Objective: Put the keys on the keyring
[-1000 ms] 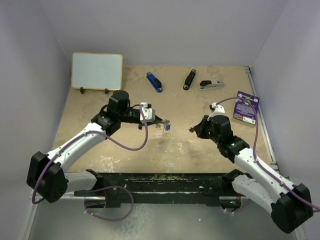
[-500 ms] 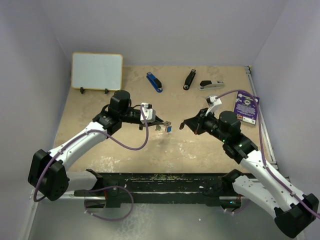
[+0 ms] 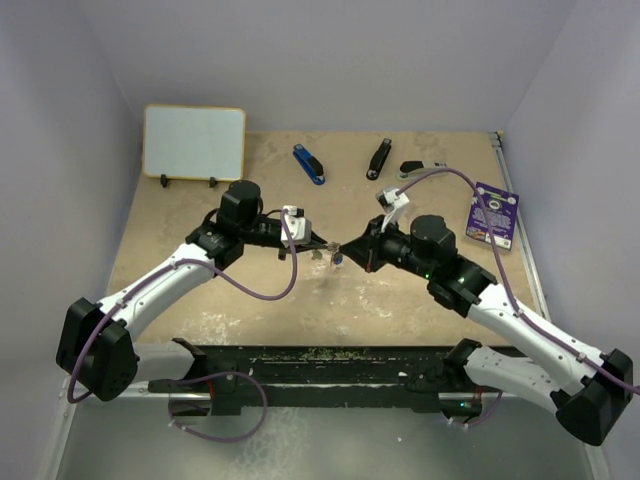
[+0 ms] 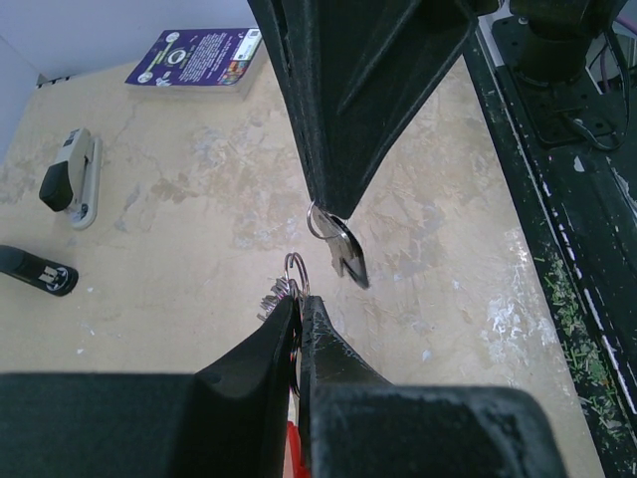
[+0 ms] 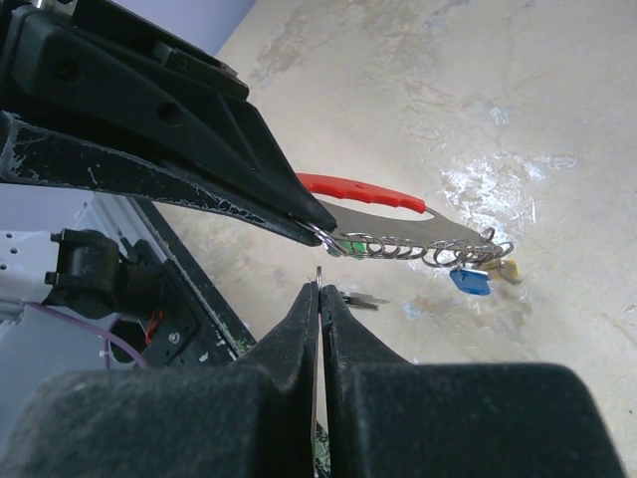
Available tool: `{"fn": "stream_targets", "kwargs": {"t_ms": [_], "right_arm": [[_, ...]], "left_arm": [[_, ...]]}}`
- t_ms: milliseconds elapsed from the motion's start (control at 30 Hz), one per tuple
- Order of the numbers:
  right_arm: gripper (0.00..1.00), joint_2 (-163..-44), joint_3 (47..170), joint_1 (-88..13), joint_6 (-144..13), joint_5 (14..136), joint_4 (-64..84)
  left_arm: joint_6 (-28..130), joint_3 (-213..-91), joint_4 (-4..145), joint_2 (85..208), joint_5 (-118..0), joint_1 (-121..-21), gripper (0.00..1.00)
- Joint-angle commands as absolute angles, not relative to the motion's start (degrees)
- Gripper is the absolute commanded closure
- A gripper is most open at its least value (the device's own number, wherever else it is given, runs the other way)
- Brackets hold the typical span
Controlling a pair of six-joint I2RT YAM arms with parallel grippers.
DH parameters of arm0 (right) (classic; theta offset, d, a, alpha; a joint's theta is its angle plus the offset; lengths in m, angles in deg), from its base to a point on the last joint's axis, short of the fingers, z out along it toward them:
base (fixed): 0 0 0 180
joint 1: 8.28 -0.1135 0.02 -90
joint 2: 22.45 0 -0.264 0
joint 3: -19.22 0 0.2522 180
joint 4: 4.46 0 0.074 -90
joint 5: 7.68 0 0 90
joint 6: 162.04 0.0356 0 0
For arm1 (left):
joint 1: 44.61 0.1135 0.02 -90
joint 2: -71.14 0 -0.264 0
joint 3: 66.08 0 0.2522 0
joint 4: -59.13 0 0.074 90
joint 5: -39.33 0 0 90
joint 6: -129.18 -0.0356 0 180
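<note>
**A:** Above the middle of the table (image 3: 330, 300), what are we looking at?

**B:** The left gripper (image 4: 297, 302) is pinched tight on the keyring (image 4: 295, 267). The ring pokes out past its tips, with the red fob (image 5: 360, 188) and a blue tag (image 5: 468, 281) strung out behind. The right gripper (image 5: 318, 291) is clamped on a small wire ring, with one key (image 4: 345, 255) hanging from it. The key sits just beside the keyring, and I'd judge the two aren't touching.

**A:** So this is the threading step?

**B:** I'd say so, and it's only starting.

**A:** How do we do it well?

**B:** Hold the left arm steady and let only the right one move. Turn the small ring so its loop faces the keyring's wire, then creep in. I can't make out where the keyring's split lies, so that needs finding first.

**A:** What are the risks?

**B:** The small ring is thin, so it may pivot in the grip if it snags. A hard push could also twist the ring out of the left fingers.
</note>
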State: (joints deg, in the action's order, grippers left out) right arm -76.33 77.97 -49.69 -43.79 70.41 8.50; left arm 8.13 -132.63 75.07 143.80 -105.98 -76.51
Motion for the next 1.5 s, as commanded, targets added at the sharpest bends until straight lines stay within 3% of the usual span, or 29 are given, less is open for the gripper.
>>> {"fn": "stream_targets", "kwargs": {"t_ms": [0, 1467], "right_arm": [[1.0, -75.7, 81.2, -51.1, -44.6, 71.3, 5.5], [1.0, -80.3, 85.2, -53.7, -45.6, 80.5, 8.7]], "left_arm": [[7.5, -134.2, 70.9, 143.4, -107.4, -76.3, 0.96], [9.8, -134.9, 68.6, 143.8, -108.6, -77.3, 0.96]]}}
